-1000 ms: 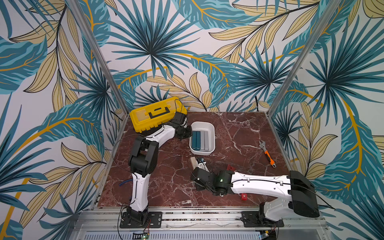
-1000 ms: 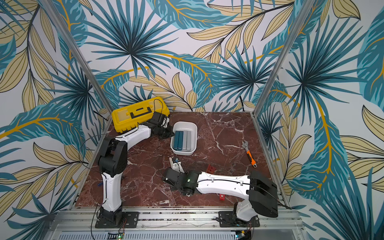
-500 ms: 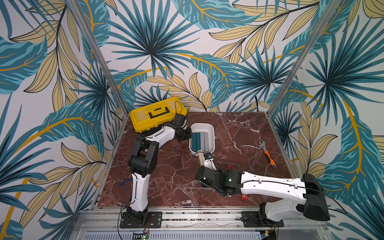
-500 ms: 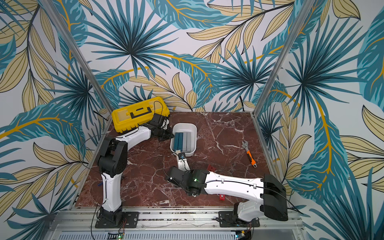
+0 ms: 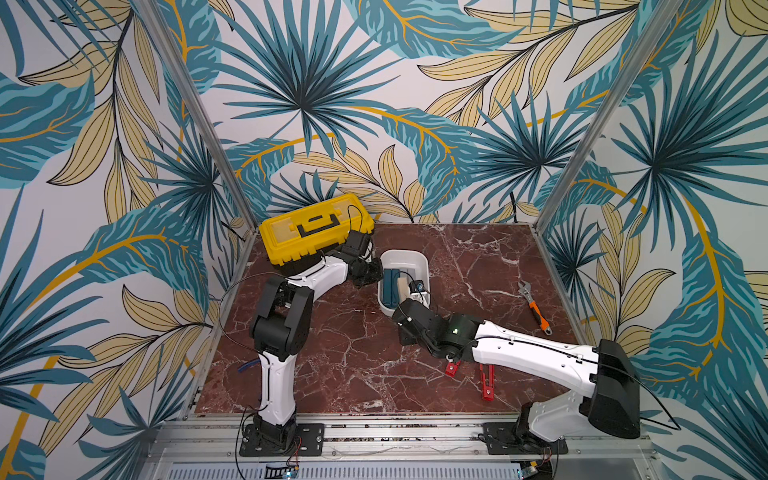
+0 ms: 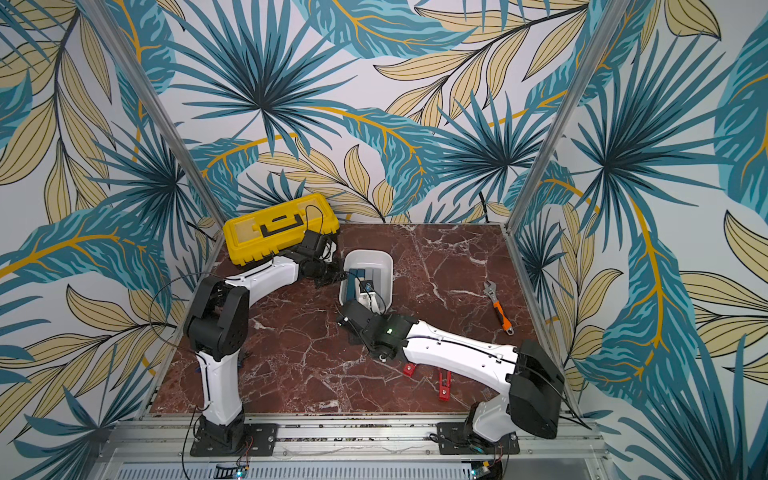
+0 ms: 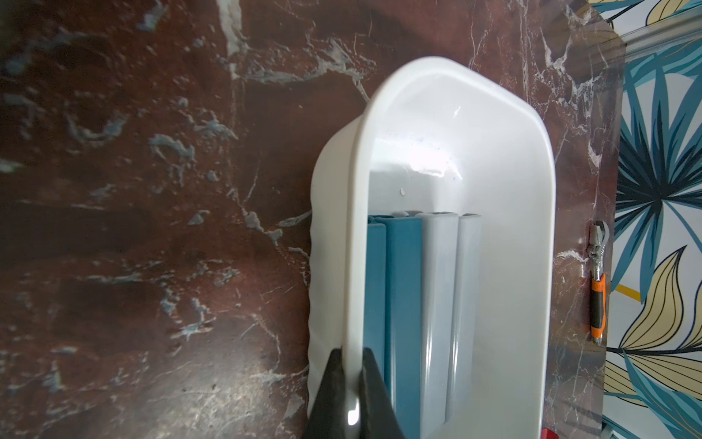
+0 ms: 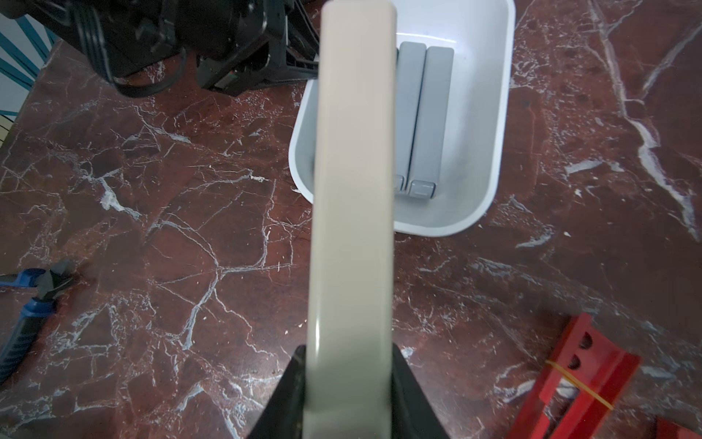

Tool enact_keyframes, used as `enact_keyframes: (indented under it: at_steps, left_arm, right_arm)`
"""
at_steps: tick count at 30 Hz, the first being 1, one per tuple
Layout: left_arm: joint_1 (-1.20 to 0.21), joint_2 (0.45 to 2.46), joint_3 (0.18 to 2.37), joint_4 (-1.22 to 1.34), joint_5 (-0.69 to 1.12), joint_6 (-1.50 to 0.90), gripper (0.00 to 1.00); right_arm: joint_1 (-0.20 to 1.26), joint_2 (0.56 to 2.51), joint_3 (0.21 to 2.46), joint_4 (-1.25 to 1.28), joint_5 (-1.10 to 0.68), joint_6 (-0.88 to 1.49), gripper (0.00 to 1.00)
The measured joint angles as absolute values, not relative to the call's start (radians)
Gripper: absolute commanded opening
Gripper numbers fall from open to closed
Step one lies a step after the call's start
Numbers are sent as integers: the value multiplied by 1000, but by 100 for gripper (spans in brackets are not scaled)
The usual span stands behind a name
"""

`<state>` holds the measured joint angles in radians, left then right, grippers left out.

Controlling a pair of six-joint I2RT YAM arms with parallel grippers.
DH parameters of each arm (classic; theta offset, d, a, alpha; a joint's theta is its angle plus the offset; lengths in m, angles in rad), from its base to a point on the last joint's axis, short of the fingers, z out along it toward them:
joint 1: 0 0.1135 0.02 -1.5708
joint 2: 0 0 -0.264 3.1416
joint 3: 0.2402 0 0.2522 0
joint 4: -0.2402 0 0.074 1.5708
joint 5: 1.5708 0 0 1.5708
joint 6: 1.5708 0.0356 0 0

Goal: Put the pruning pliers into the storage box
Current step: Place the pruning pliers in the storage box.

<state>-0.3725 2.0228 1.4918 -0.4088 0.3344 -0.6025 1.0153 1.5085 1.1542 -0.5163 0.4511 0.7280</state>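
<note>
Beige and smooth, one slim bar is gripped at its near end by the right pincer (image 8: 348,380), closed on its flanks. It is held lengthwise above the storage box (image 7: 532,190), over the side where the two teal pieces (image 7: 399,304) lie; whether it touches them cannot be told. The box, a glossy white plastic tub with rounded corners and thin walls, stands toward the rear middle of the tabletop (image 5: 457,257), just beside the yellow-lidded toolbox (image 5: 311,232) in the rear left corner. Its long rim is pinched by the closed left pincer (image 7: 351,395), so sliding is judged unlikely. Two matt grey bars (image 7: 437,304) are packed flush against the teal ones. For a clean placement, the bar is best kept parallel to its neighbours, shifted toward the bare strip beside the grey pair, lowered, and released only once supported. Two flat red pieces (image 5: 486,376) with cutouts are left near the front edge.
</note>
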Motion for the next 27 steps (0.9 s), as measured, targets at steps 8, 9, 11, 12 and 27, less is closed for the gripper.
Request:
enact_keyframes:
  at_steps: [8, 9, 11, 12, 27]
  left_arm:
    - [-373, 2010, 1461, -381, 338, -633, 0]
    - [-373, 2010, 1461, -381, 338, -637, 0]
    - [-373, 2010, 1461, -378, 338, -643, 0]
    - [-373, 2010, 1461, -377, 338, -646, 0]
    - [-373, 2008, 1455, -367, 341, -663, 0]
  right_arm:
    - [910, 1660, 1262, -466, 339, 648, 0]
    - [900, 1674, 1273, -461, 330, 641, 0]
    - [879, 1711, 1296, -450, 311, 627, 0]
    - [870, 1729, 1306, -446, 304, 620, 0]
    - [731, 1846, 1396, -415, 234, 551, 0]
